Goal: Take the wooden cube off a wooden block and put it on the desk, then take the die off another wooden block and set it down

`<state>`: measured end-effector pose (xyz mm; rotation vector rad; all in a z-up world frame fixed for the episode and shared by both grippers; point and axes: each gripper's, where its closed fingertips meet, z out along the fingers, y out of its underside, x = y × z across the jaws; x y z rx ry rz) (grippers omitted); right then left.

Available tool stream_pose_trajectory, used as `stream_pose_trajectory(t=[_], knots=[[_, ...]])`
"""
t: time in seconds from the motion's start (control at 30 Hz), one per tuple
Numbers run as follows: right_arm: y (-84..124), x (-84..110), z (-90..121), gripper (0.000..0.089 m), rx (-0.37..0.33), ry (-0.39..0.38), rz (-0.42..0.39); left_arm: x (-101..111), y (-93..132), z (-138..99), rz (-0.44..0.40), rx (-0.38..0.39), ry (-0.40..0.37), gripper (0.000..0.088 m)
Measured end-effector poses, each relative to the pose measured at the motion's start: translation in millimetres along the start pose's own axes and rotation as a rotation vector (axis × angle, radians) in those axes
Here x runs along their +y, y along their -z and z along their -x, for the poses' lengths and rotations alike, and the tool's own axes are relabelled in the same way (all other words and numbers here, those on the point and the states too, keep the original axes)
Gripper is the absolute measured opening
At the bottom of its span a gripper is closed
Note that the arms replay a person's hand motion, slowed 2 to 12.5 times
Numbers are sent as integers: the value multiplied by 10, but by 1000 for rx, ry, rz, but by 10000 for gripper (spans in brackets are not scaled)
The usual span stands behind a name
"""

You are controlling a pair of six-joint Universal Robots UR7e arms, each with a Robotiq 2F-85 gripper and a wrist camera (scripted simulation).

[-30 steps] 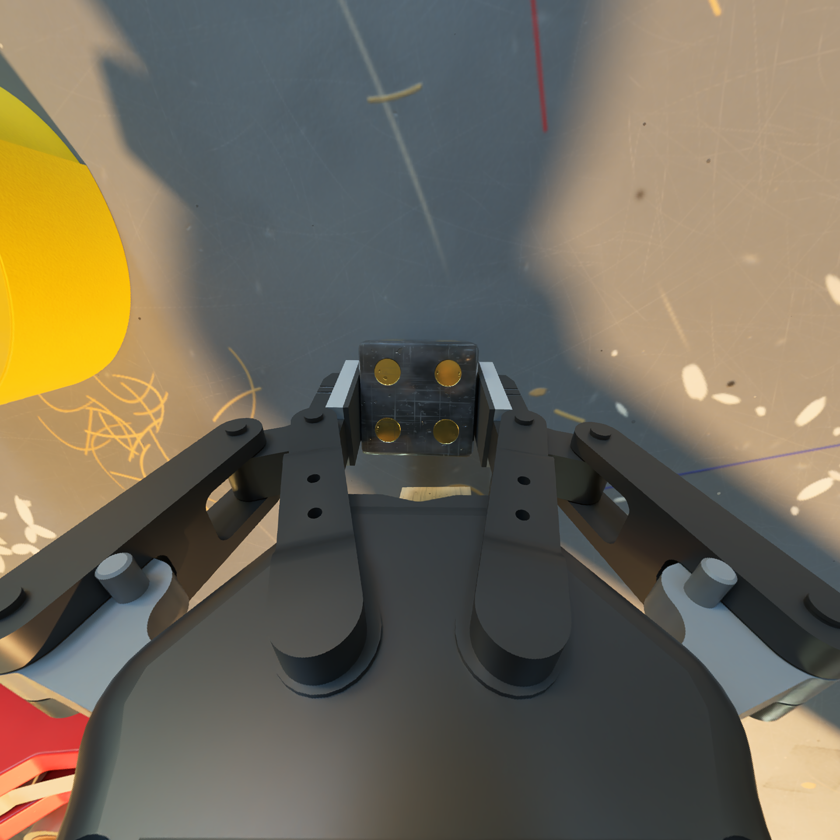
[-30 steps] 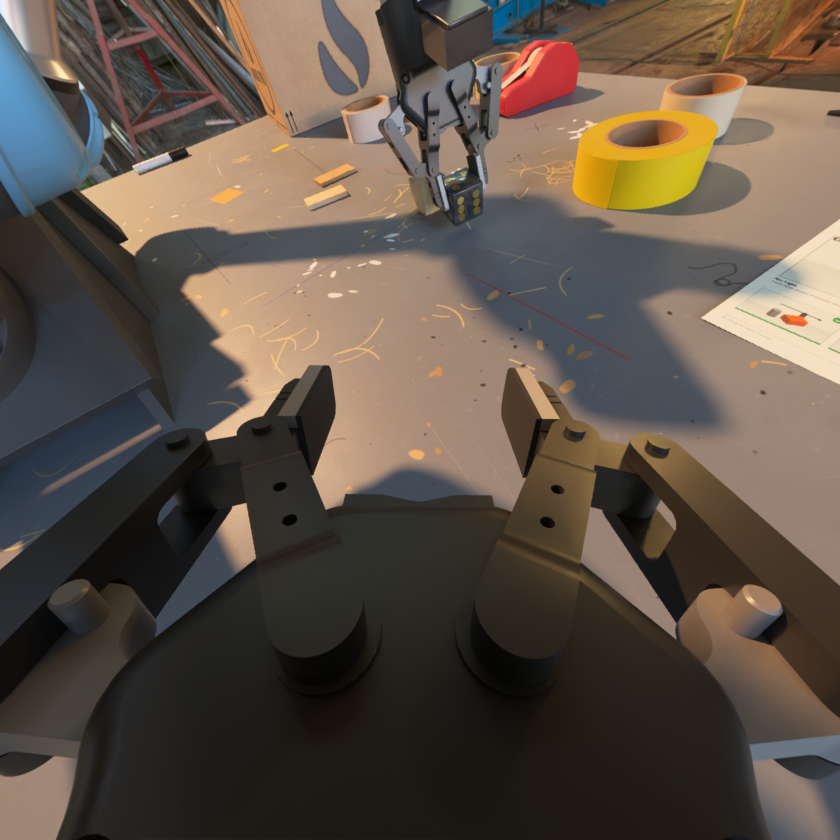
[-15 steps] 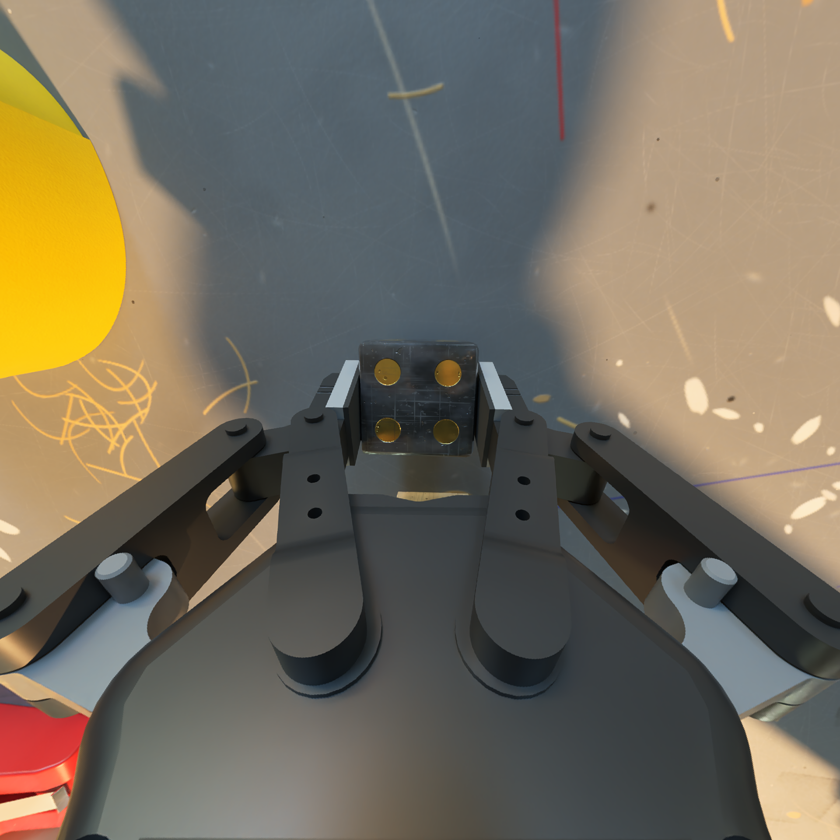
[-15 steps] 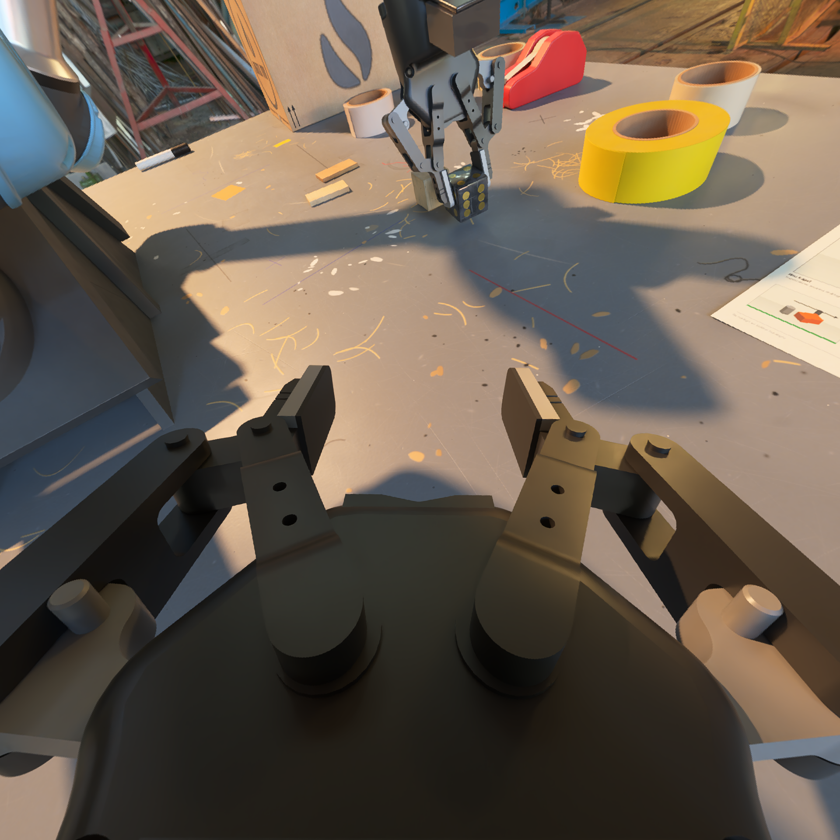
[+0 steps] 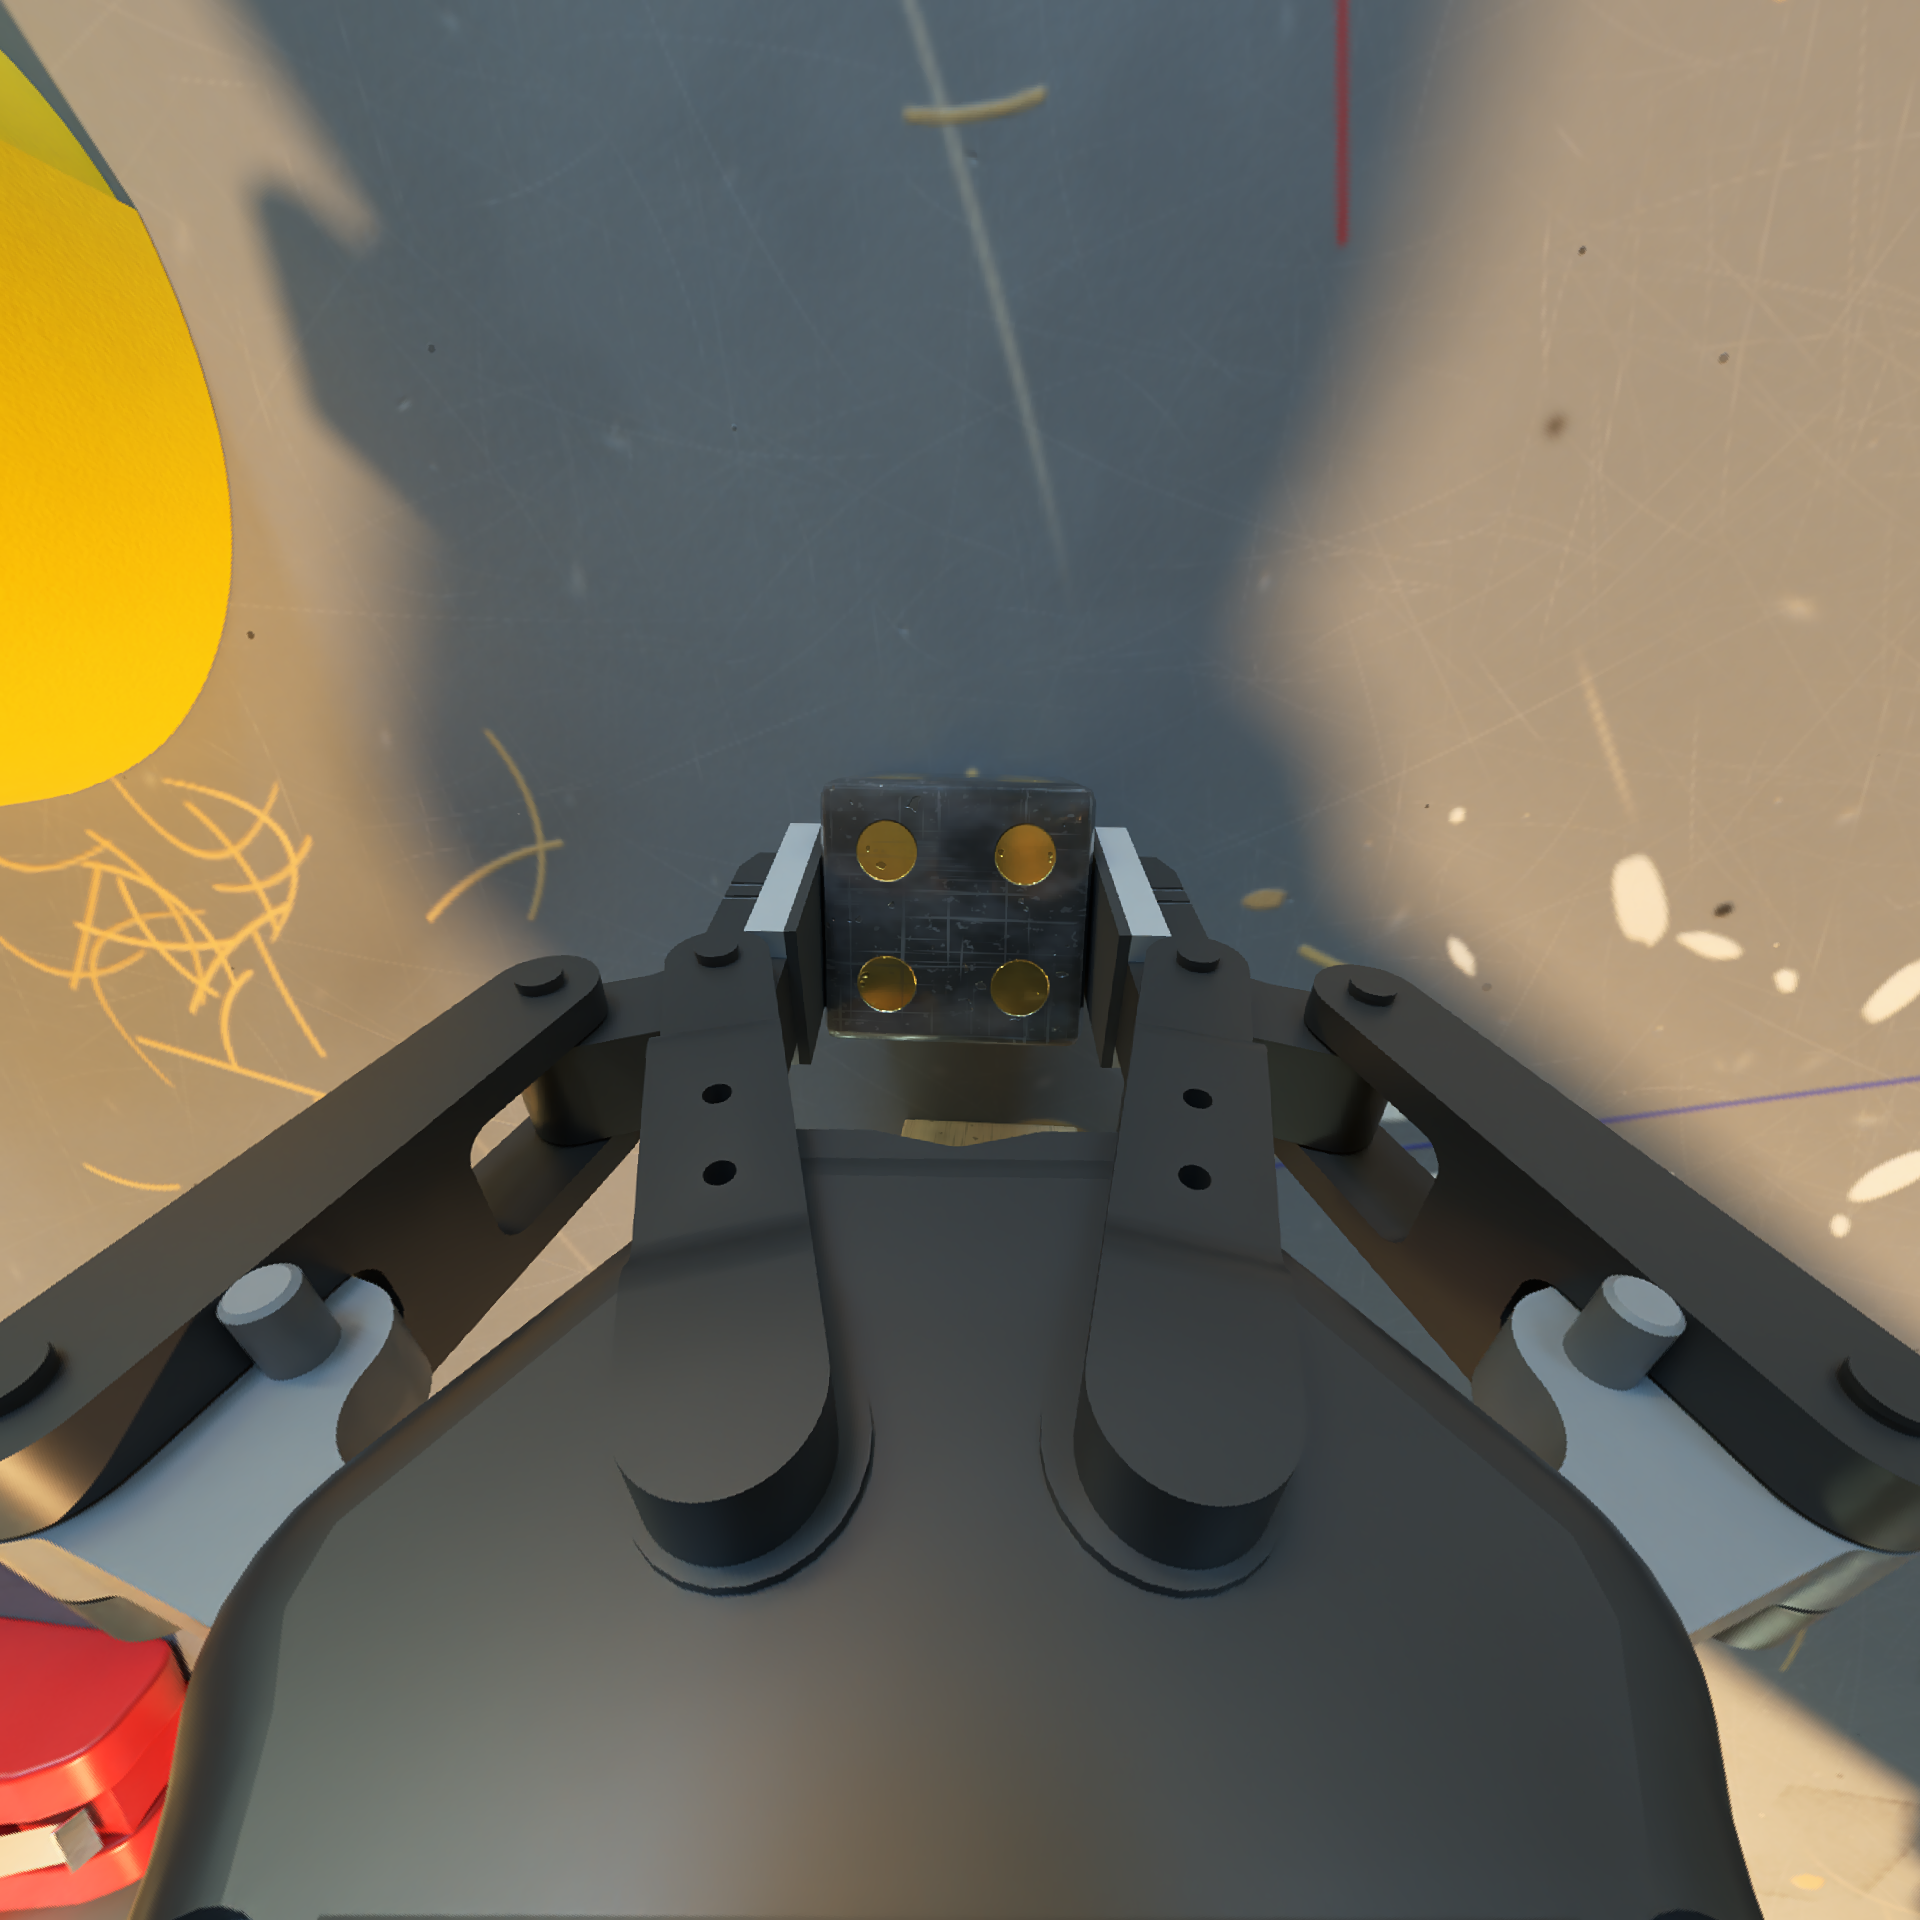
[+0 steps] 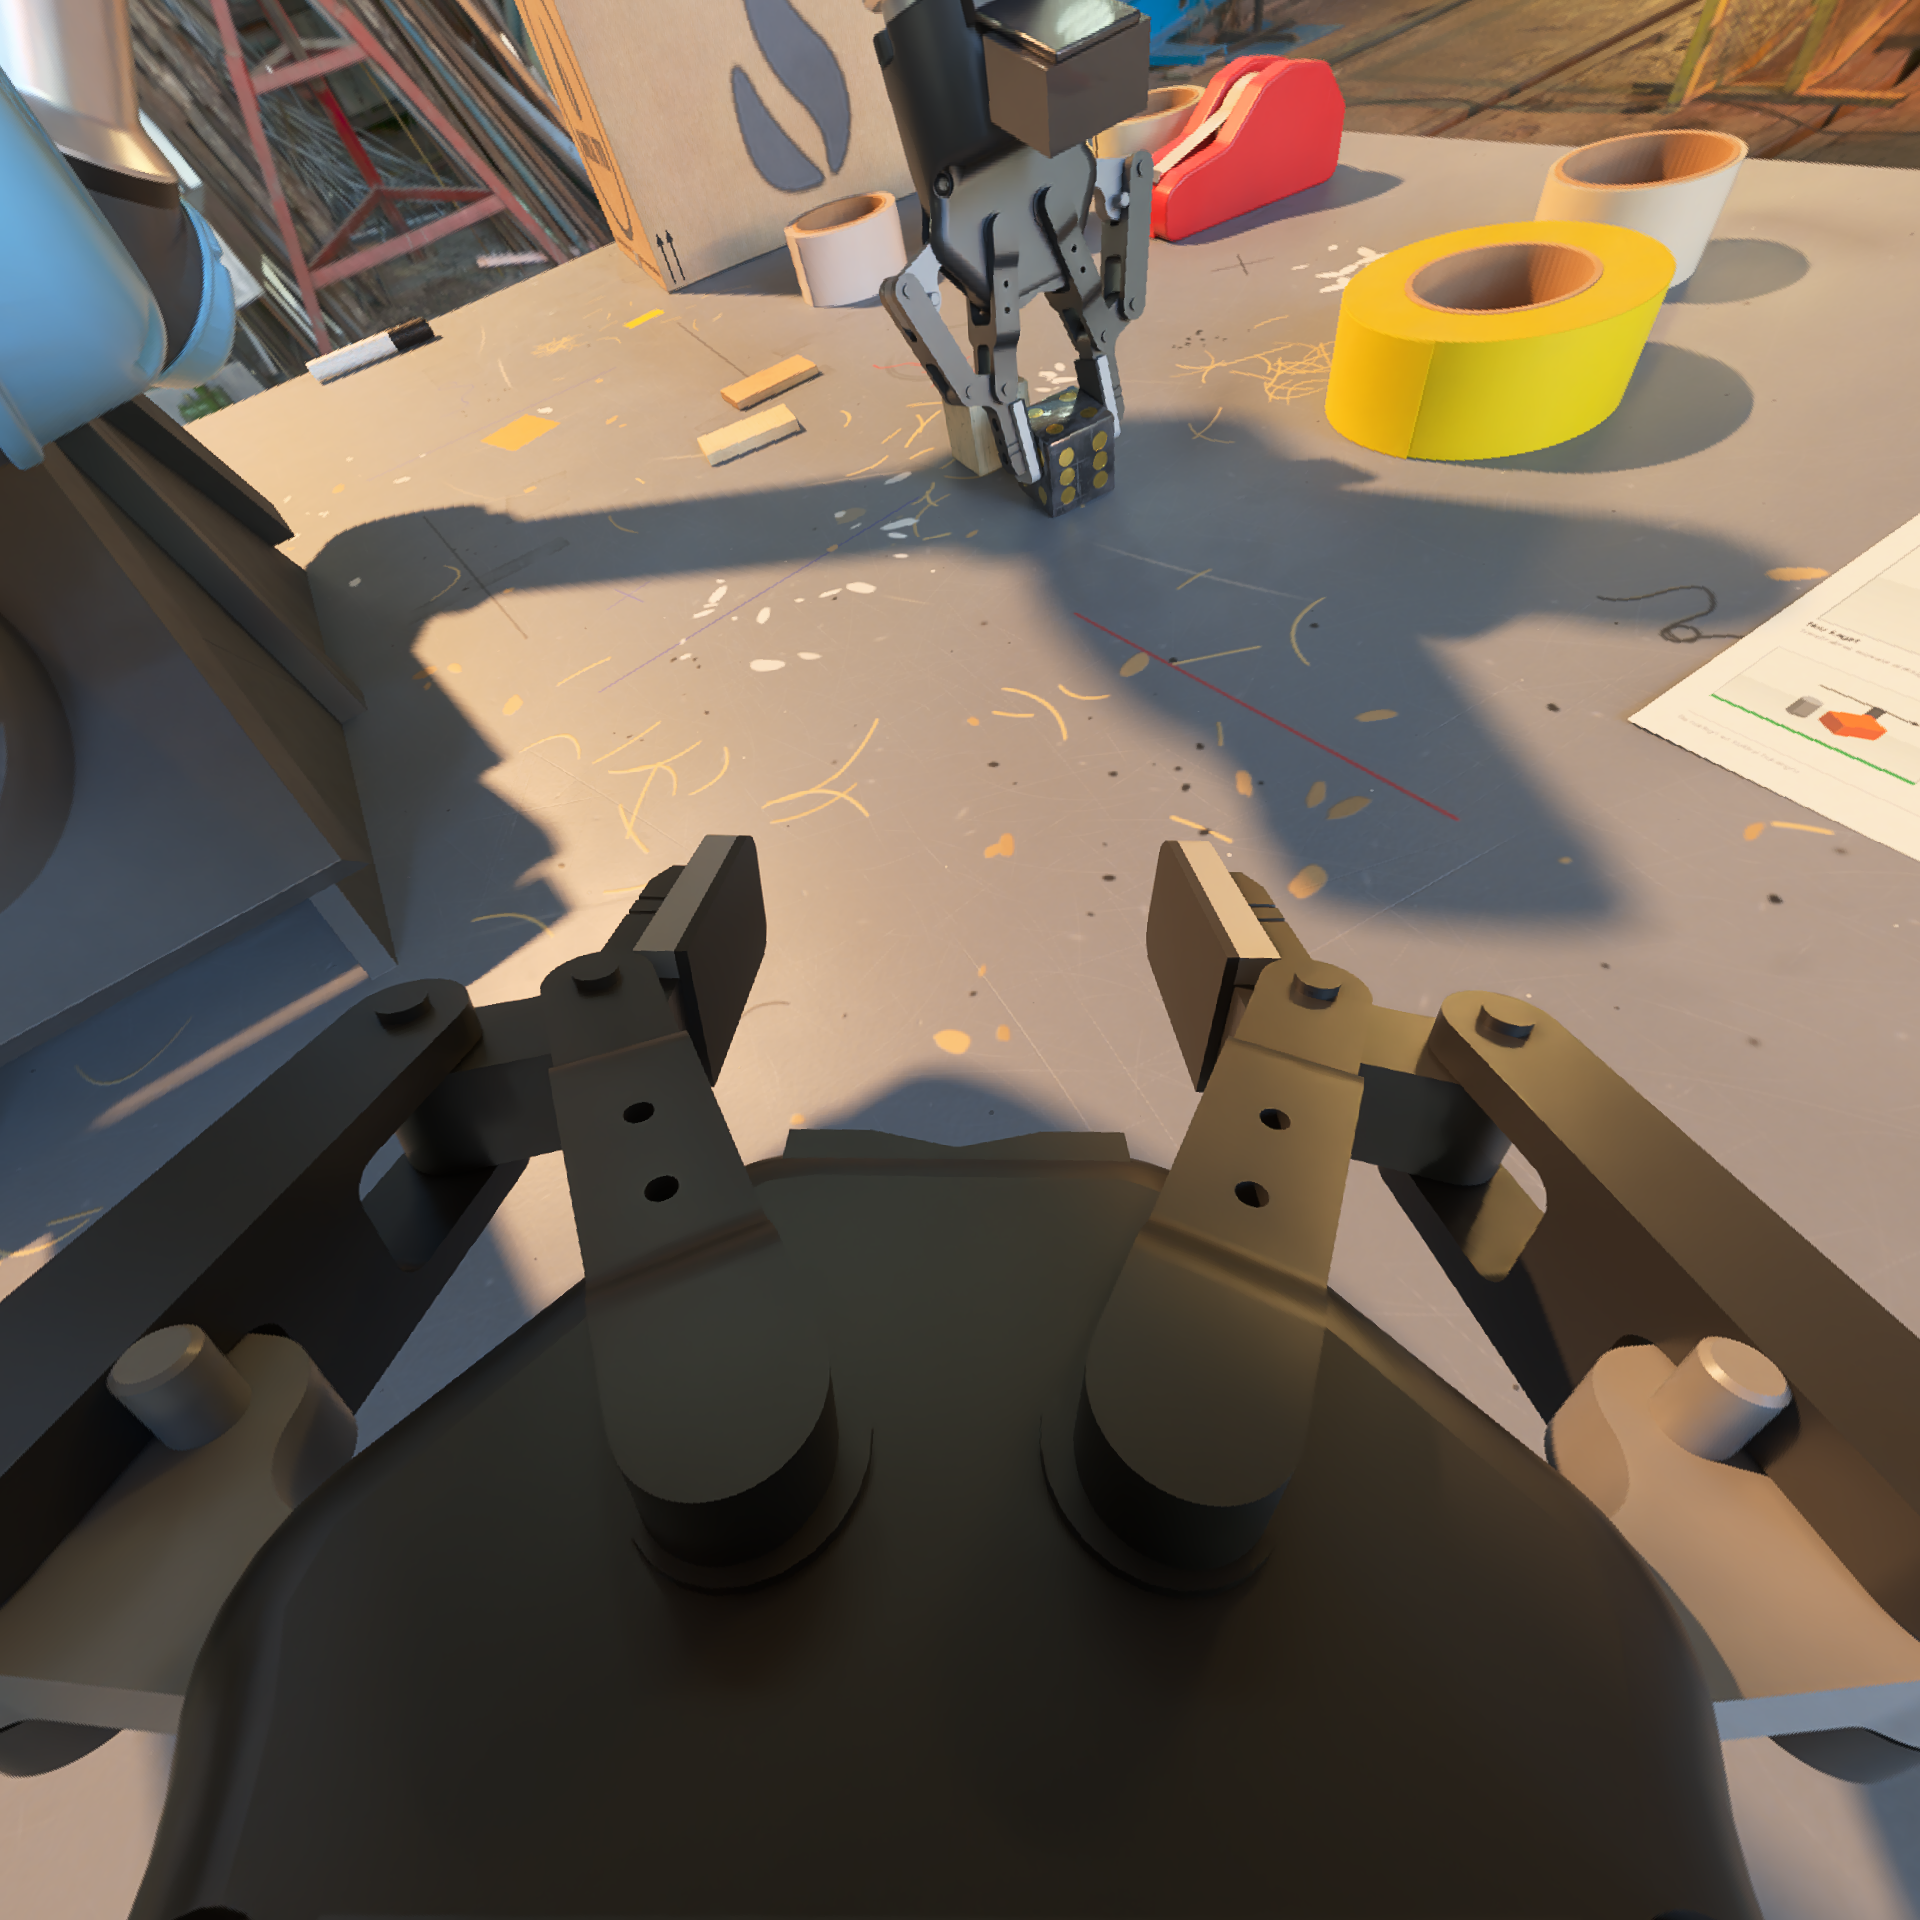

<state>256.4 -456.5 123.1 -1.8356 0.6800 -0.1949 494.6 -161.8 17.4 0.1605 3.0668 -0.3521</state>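
Note:
My left gripper (image 5: 956,914) is shut on a black die with gold pips (image 5: 956,909). In the right wrist view the die (image 6: 1075,468) sits at or just above the grey desk (image 6: 935,727), held by the left gripper (image 6: 1065,442). A pale wooden cube (image 6: 971,436) stands on the desk beside it. A sliver of wood (image 5: 977,1130) shows under the die in the left wrist view. Two flat wooden blocks (image 6: 769,381) (image 6: 748,434) lie to the left. My right gripper (image 6: 956,935) is open and empty over the near desk.
A yellow tape roll (image 6: 1496,332) (image 5: 94,468) stands right of the die. A red tape dispenser (image 6: 1247,135), two white tape rolls (image 6: 1642,197) (image 6: 847,244) and a cardboard box (image 6: 717,114) are at the back. A printed sheet (image 6: 1818,696) lies right. A marker (image 6: 369,348) lies left.
The left gripper has come down toward the desk with the die still in it, beside the wooden cube. The right gripper has stayed open in place.

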Motion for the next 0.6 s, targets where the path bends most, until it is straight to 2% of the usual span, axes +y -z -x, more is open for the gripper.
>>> stream_pose_trajectory(t=[0.6], knots=[[5, 6, 5, 656, -1, -3, -2, 1, -3, -2, -7, 2, 20, 410]])
